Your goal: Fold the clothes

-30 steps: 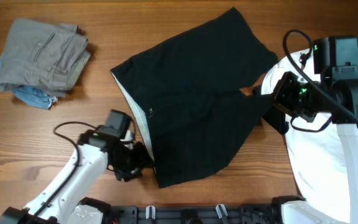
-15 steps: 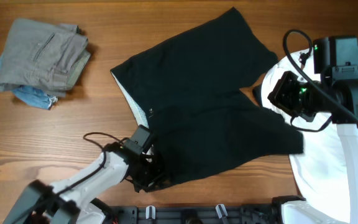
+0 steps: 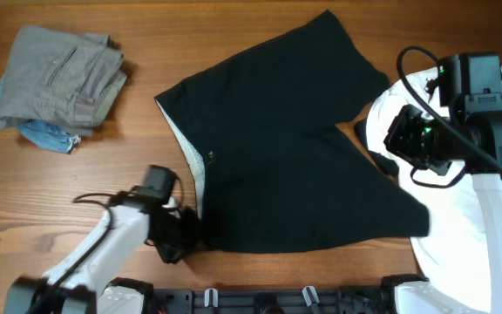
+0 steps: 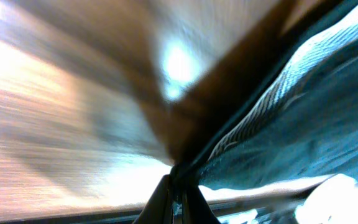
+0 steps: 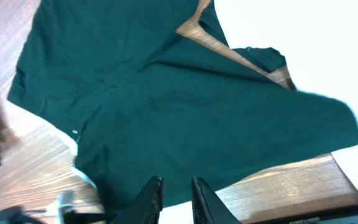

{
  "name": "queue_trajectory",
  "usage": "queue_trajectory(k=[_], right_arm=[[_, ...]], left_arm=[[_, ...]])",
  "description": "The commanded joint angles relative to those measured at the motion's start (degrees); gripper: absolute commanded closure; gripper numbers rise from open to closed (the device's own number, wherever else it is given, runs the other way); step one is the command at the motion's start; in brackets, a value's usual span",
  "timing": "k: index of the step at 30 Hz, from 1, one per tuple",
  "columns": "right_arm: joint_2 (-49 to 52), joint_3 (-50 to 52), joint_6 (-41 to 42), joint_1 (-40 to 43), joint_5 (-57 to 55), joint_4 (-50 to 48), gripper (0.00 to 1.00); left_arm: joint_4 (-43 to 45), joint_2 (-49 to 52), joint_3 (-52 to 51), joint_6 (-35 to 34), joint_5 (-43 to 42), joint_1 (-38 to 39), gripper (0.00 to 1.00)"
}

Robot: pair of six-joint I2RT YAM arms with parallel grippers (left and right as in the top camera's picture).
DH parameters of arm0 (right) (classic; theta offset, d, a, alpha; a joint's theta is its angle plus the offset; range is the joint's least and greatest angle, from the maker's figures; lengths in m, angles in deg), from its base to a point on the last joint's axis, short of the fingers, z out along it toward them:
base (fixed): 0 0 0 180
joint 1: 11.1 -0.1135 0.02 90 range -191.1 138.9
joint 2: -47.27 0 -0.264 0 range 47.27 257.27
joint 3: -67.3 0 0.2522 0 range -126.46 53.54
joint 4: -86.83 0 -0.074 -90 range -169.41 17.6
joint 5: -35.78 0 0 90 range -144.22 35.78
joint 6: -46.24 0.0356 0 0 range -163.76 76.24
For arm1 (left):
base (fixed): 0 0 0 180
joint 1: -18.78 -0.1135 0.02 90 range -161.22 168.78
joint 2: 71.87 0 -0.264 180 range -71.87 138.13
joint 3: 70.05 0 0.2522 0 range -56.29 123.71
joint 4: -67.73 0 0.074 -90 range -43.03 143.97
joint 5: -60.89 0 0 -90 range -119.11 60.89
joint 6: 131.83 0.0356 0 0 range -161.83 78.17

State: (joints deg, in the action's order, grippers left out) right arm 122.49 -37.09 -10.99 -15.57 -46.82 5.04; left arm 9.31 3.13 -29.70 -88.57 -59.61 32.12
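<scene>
Overhead: black shorts (image 3: 277,148) spread open, first fold not yet made

Overhead showed the black shorts lying across the middle of the counter (image 3: 234,35); the waistband faced the left of the frame with its pale lining (image 3: 184,144) peeping out; the two legs fanned toward the right, and the end of the lower leg lay over the white T-shirt (image 3: 460,235) at the right edge. The left pincer (image 3: 178,246) sat at the lower left corner of the garment; the left wrist view was badly blurred, yet its fingers met on the edge of the cloth, so it looked clamped on the black shorts. The right pincer (image 5: 174,185) hung over the dark fabric with a narrow gap between its fingers and nothing in it. The grey trousers (image 3: 59,78) lay well apart in the upper left.

The step in hand seemed to be drawing the waist corner taut ahead of the fold. To do it well, the left grip should stay low by the counter and pull along the waistband line, not upward, so the cloth did not bunch; the right pincer would best take the hem of the lower leg, pinching black fabric only and none of the T-shirt beneath; both ends should then rise together and carry the lower leg over the upper one, edge to edge; a slow pace would suit, as a nipped corner could slip.
</scene>
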Motion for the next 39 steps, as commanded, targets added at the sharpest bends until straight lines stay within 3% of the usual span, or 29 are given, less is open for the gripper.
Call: queue_trajectory(k=[1,4,8,14,17,23,28,31,34,39], right_arm=[[0.98,4.52,-1.33,-0.24,-2.1,0.42,0.78],[0.98,14.91,-1.31,-0.24,-1.38,-0.76,0.75],[0.98,27.23,-0.98,-0.17,1.46,-4.55,0.74],[0.96,43.17,2.34,-0.17,7.85,-10.75,0.73],[0.98,48.37,2.6,-0.17,10.34,-18.84,0.73],[0.98,49.44,-1.55,-0.17,11.72,-41.22,0.86],[2.6,49.46,0.37,-0.17,4.44,-50.38,0.91],[8.31,49.46,0.2,-0.17,3.15,-56.87,0.91],[18.12,49.44,-6.19,-0.2,12.33,-68.26,0.92],[31.36,49.22,-4.72,-0.17,13.62,-79.28,0.93]], left_arm=[[-4.02,-5.51,4.7,7.13,7.02,-11.39,0.96],[-6.47,-8.22,8.35,11.13,9.05,-19.71,0.96],[-10.27,-8.59,10.95,15.63,13.27,-24.81,0.96],[-11.32,-8.59,10.97,18.05,14.12,-25.35,0.96],[-11.34,-8.57,10.97,18.08,14.23,-25.35,0.96],[-11.61,-8.57,10.97,18.08,15.26,-25.35,0.96],[-12.66,-8.59,10.97,18.08,17.16,-25.35,0.96],[-12.68,-8.59,10.97,17.73,18.01,-25.38,0.96],[-12.61,-8.59,10.99,16.06,18.4,-27.32,0.96],[-12.74,-8.59,10.99,16.33,18.38,-33.83,0.96]])
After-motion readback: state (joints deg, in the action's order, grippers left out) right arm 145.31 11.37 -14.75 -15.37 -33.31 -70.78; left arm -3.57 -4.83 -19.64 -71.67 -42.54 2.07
